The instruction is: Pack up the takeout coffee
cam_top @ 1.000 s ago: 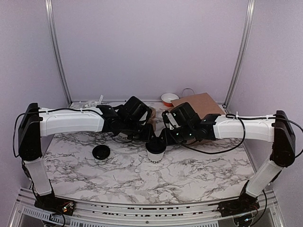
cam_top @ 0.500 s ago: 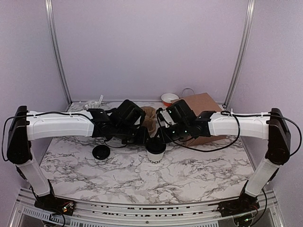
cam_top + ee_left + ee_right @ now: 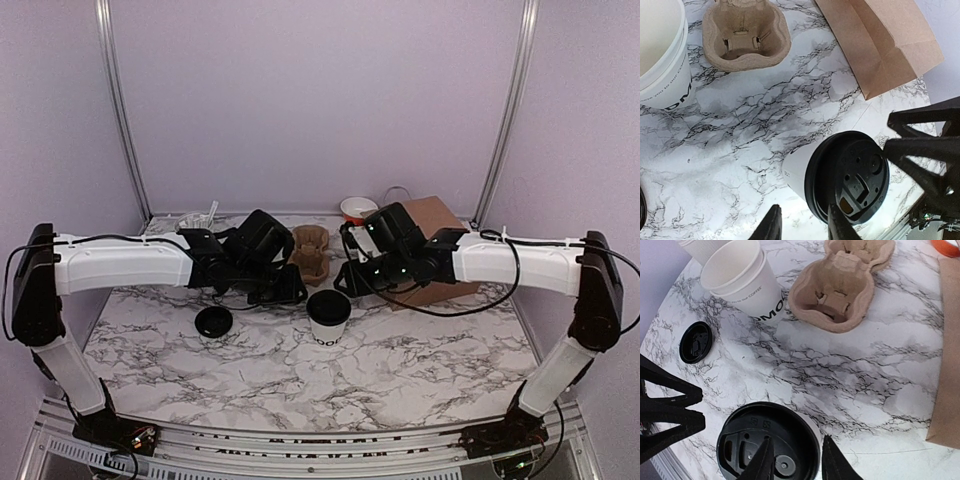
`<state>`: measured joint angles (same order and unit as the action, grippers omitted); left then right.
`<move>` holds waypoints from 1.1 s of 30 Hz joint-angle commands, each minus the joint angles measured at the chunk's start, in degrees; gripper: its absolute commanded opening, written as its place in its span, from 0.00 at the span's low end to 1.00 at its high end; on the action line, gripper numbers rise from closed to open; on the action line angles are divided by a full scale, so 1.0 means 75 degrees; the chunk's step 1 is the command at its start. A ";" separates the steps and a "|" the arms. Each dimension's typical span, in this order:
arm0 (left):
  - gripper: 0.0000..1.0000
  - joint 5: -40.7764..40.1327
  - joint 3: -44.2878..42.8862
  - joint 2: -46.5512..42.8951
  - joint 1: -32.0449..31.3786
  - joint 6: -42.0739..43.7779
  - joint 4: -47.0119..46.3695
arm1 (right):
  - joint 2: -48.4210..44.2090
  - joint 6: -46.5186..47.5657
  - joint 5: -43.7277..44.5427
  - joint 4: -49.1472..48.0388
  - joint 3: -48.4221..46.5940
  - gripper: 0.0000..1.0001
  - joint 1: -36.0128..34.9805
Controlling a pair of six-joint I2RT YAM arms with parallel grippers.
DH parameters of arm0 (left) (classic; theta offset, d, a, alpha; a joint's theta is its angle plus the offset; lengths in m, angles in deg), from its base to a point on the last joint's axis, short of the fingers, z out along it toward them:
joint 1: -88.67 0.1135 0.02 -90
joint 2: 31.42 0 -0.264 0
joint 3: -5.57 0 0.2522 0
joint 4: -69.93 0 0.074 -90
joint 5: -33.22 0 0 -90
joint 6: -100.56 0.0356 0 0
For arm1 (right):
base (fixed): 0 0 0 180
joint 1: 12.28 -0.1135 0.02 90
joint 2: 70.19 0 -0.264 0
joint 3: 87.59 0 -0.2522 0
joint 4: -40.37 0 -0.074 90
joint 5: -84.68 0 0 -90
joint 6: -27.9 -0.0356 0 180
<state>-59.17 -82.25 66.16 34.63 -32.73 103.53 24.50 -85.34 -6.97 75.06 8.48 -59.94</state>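
The takeout coffee (image 3: pixel 329 318), a small white paper cup with dark lettering and a black lid, stands upright mid-table. My left gripper (image 3: pixel 290 293) hangs just left of it and my right gripper (image 3: pixel 350 283) just behind and right; neither touches it. In the left wrist view the lidded cup (image 3: pixel 855 175) sits beyond the open left gripper (image 3: pixel 805 227), with mostly bare marble between the fingers. The right wrist view looks down on the lid (image 3: pixel 740 435), and the right gripper (image 3: pixel 795 462) stands open above its rim.
A brown pulp cup tray (image 3: pixel 310 252) lies behind the cup. A brown paper bag (image 3: pixel 432 245) lies at back right, near a red-rimmed bowl (image 3: pixel 357 208). A loose black lid (image 3: pixel 214 321) lies at the left. An open white cup (image 3: pixel 742 282) stands beside the tray.
Both grippers have drawn back from the cup, the left to the left and the right toward the back right. The cup stays in place with its lid on.
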 commanded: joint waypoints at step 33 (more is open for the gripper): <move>0.32 0.0487 0.0259 0.0726 0.0081 -0.0122 -0.0361 | -0.0742 -0.1852 -0.2124 -0.2251 0.2529 0.28 0.0794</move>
<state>-55.81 -81.72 69.70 35.31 -33.82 102.19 17.68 -98.79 -21.92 59.78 26.84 -54.37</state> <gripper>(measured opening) 0.323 0.276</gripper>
